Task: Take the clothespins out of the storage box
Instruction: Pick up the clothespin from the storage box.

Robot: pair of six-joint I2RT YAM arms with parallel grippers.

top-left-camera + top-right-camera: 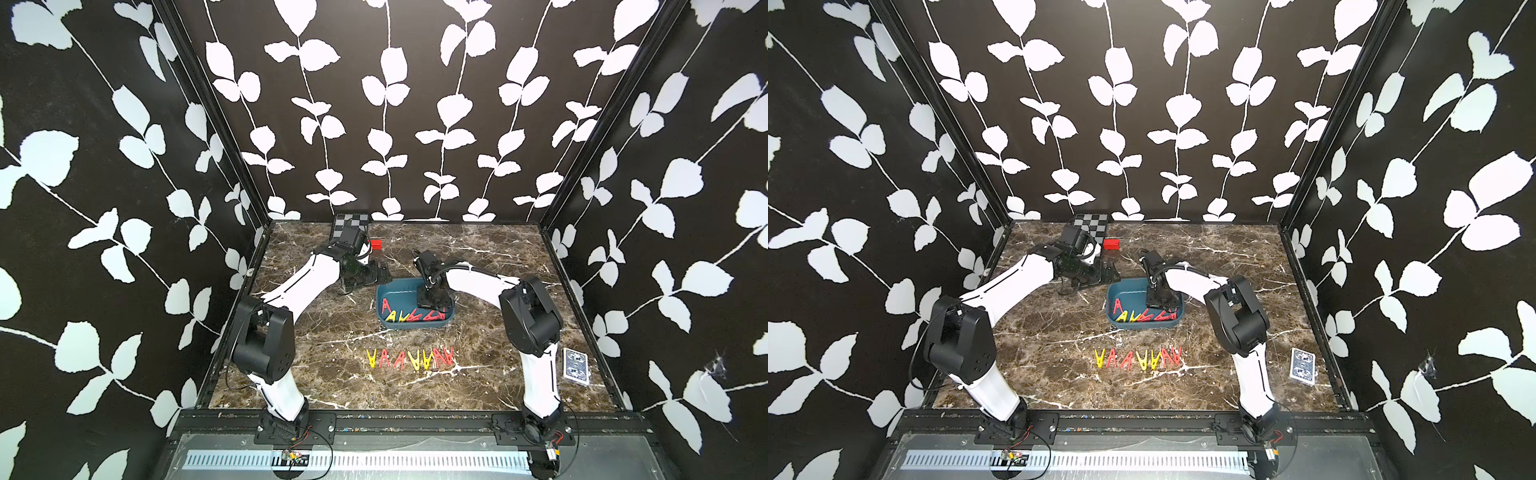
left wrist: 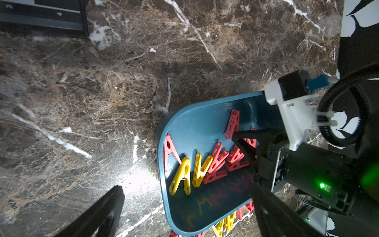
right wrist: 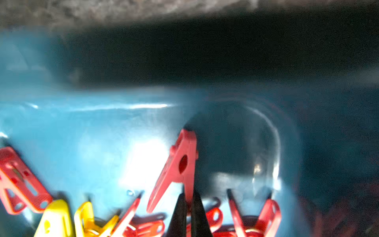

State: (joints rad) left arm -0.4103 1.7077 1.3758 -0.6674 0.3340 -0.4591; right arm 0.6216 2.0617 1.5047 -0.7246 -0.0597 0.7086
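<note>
The teal storage box (image 1: pixel 415 327) (image 1: pixel 1142 327) sits mid-table, with several red and yellow clothespins (image 1: pixel 405 316) lying along its near side. My right gripper (image 1: pixel 432 306) (image 3: pixel 188 198) reaches down into the box. It is shut on one leg of a red clothespin (image 3: pixel 180 164) (image 2: pixel 232 125), which stands tilted against the box floor (image 3: pixel 82 123). My left gripper (image 1: pixel 380 270) (image 2: pixel 187 186) hovers by the box's far left corner (image 2: pixel 159 151), open and holding nothing. A row of several clothespins (image 1: pixel 409 358) (image 1: pixel 1138 359) lies on the marble in front of the box.
A checkered board (image 1: pixel 351 222) lies at the back edge, with a small red block (image 1: pixel 376 245) beside it. A deck of cards (image 1: pixel 575 365) rests near the right wall. Both arms stretch over the table's left and right sides.
</note>
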